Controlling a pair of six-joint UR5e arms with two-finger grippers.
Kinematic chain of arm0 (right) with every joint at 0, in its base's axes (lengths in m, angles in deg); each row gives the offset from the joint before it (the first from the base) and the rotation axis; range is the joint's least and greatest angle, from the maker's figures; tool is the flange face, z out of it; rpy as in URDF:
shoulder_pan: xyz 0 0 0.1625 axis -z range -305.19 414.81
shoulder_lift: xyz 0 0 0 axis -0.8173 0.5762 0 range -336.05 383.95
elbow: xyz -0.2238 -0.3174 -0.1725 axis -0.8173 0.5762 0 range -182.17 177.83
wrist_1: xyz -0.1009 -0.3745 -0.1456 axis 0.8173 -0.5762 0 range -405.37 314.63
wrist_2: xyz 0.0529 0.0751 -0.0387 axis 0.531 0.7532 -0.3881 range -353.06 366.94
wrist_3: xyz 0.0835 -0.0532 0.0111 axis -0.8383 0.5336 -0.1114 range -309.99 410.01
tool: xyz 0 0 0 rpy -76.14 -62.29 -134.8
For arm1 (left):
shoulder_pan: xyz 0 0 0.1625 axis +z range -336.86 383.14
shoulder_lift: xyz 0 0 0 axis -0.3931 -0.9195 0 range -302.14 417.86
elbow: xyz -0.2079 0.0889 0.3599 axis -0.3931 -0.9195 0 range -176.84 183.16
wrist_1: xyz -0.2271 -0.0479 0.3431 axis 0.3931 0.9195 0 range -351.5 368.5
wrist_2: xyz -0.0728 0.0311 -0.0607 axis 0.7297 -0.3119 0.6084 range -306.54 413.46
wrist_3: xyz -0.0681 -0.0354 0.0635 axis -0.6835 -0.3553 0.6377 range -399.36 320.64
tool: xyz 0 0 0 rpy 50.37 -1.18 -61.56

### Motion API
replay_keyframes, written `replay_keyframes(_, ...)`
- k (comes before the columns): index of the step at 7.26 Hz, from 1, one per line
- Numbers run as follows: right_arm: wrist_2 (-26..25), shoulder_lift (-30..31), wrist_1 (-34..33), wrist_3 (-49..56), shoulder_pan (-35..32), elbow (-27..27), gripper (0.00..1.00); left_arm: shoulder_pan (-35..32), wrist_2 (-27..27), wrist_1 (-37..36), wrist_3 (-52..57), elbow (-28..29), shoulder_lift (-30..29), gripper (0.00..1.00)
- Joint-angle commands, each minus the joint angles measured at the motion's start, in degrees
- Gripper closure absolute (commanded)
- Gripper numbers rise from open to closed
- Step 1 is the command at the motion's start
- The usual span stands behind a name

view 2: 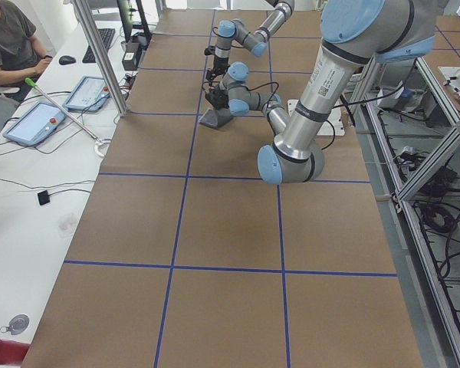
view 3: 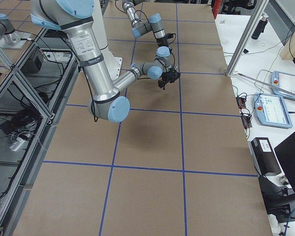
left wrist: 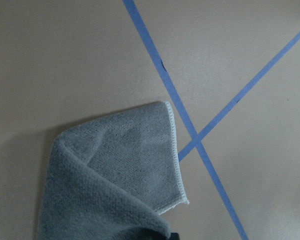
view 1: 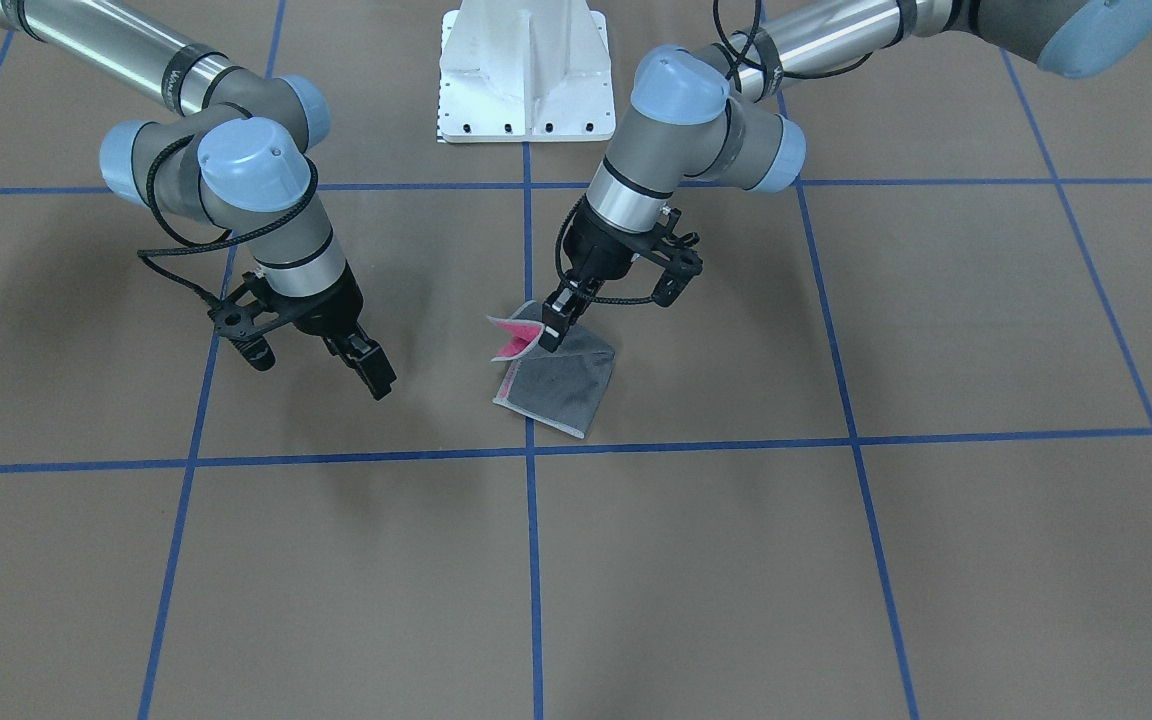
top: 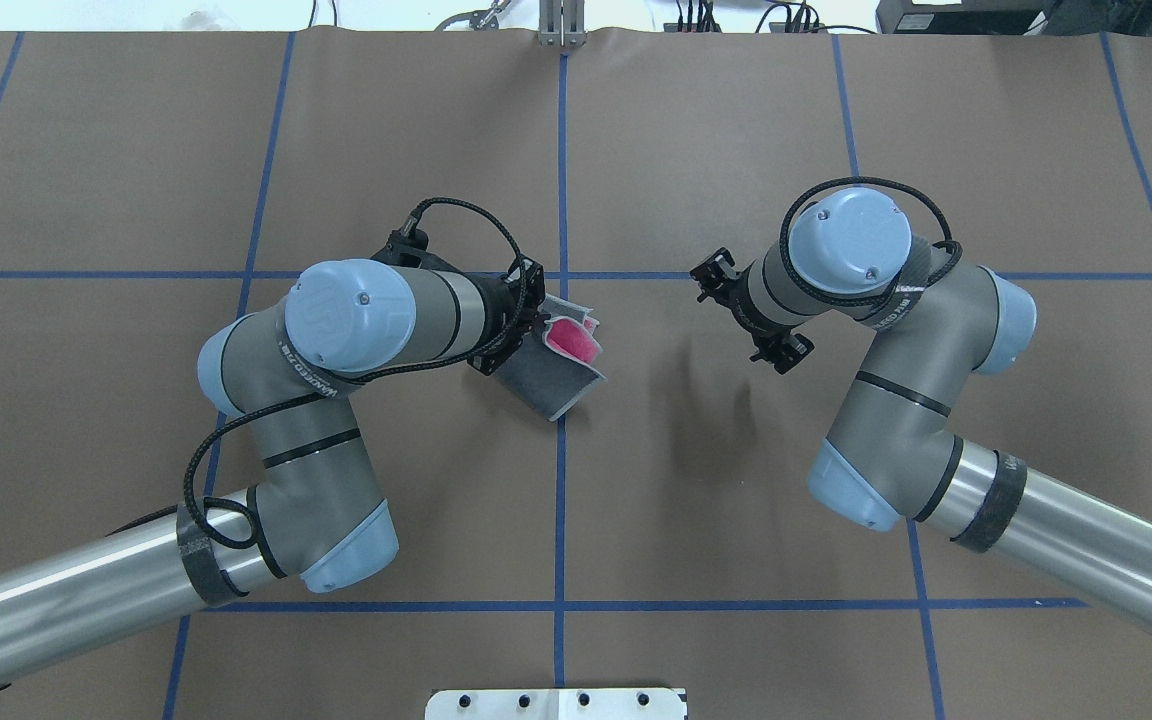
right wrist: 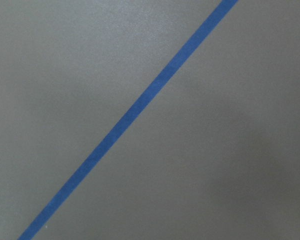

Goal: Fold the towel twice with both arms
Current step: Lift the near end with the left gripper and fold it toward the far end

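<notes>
The towel (view 1: 561,385) lies folded near the table's middle, dark grey side out, beside a crossing of blue tape lines. My left gripper (view 1: 548,335) is shut on its near corner and holds that corner raised, so the pink inner face (top: 573,338) shows. The left wrist view shows the grey towel (left wrist: 115,170) with its light stitched edge hanging below the fingers. My right gripper (view 1: 368,368) hangs open and empty above bare table, well apart from the towel. The right wrist view shows only table and tape.
The white bolted pedestal (view 1: 524,70) stands at the robot's side of the table. Blue tape lines (top: 561,450) grid the brown surface. A seated operator (view 2: 11,38) and side tables with tablets are beyond the far edge.
</notes>
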State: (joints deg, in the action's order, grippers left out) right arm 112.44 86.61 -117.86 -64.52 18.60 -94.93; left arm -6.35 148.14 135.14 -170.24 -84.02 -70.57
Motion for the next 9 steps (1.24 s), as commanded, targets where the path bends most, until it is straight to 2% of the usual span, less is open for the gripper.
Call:
replay_keyframes(1, -0.03, 0.01, 0.06, 0.0, 0.0, 0.04, 0.0, -1.61, 1.21, 0.01, 0.1, 1.4, -1.29, 1.0)
replay_keyframes(5, -0.29, 0.01, -0.03, -0.08, 0.18, 0.04, 0.0, -2.85, 1.3, 0.01, 0.1, 1.84, -1.9, 1.0)
replay_keyframes(9, -0.82, 0.19, 0.06, -0.08, 0.53, 0.04, 0.0, -4.42, 1.3, 0.18, 0.1, 8.07, -6.03, 1.0)
